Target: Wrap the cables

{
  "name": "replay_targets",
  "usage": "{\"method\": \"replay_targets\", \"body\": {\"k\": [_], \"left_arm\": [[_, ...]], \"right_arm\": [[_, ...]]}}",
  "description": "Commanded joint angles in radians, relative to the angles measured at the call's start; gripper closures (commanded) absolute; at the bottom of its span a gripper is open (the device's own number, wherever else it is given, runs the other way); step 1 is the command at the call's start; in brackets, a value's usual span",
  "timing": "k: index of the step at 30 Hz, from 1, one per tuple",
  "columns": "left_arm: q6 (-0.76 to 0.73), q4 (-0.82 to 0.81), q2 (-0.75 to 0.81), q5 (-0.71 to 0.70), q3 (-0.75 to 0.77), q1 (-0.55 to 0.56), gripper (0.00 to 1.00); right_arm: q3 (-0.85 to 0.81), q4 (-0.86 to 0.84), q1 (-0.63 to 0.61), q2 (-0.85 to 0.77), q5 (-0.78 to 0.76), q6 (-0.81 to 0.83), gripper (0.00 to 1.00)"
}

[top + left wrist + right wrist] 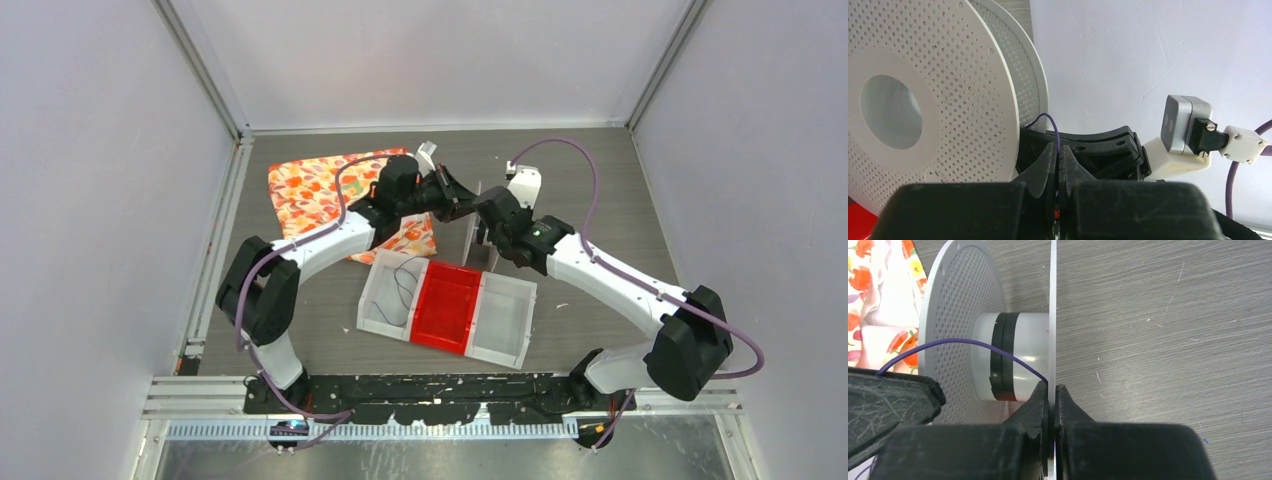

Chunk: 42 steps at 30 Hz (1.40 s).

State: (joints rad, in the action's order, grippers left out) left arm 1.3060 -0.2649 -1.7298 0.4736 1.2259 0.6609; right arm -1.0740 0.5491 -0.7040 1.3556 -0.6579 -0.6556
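A white spool (473, 228) with perforated flanges stands on edge between the two arms. My right gripper (1052, 389) is shut on the thin edge of the spool's right flange (1053, 300). The spool's hub (1018, 355) carries a black band. My left gripper (1058, 150) is shut on a thin dark purple-blue cable (1054, 122), right beside the spool's flange (948, 90). In the right wrist view the cable (958, 342) arcs from the left gripper across the hub to the right flange. More fine cable (401, 283) lies looped in the tray's left compartment.
A white tray (505, 330) with a red middle compartment sits in front of the spool. A floral cloth (310, 190) lies at the back left. The right arm's wrist camera (1182, 125) is close to the left gripper. Thick purple hoses (590, 180) run along both arms.
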Motion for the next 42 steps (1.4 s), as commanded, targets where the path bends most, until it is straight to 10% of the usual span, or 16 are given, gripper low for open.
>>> {"method": "replay_targets", "body": {"k": [1, 7, 14, 27, 33, 37, 42], "left_arm": [[0.003, -0.063, 0.001, 0.022, 0.004, -0.004, 1.00], [-0.016, -0.086, -0.012, 0.106, 0.048, -0.018, 0.99], [0.002, -0.113, -0.025, 0.325, 0.200, -0.139, 0.43], [-0.091, -0.166, 0.127, 0.631, 0.193, -0.431, 0.38], [-0.598, 0.372, 0.351, 0.553, 0.030, -0.429, 0.36], [-1.015, 0.809, 0.479, 0.228, 0.019, -0.341, 0.33], [-1.028, 0.674, 0.601, -0.015, -0.218, -0.212, 0.33]], "right_arm": [[-0.050, -0.023, -0.006, -0.015, -0.065, -0.004, 0.99], [-0.051, -0.025, -0.006, -0.066, -0.094, 0.023, 1.00], [-0.263, 0.103, 0.058, -0.100, -0.022, 0.182, 0.99], [-0.874, 0.594, 0.149, 0.049, 0.345, 0.376, 1.00], [-0.997, 0.631, 0.149, 0.049, 0.314, 0.373, 0.99], [-0.960, 0.599, 0.157, 0.013, 0.302, 0.322, 0.99], [-0.859, 0.525, 0.163, -0.036, 0.290, 0.281, 0.99]]}}
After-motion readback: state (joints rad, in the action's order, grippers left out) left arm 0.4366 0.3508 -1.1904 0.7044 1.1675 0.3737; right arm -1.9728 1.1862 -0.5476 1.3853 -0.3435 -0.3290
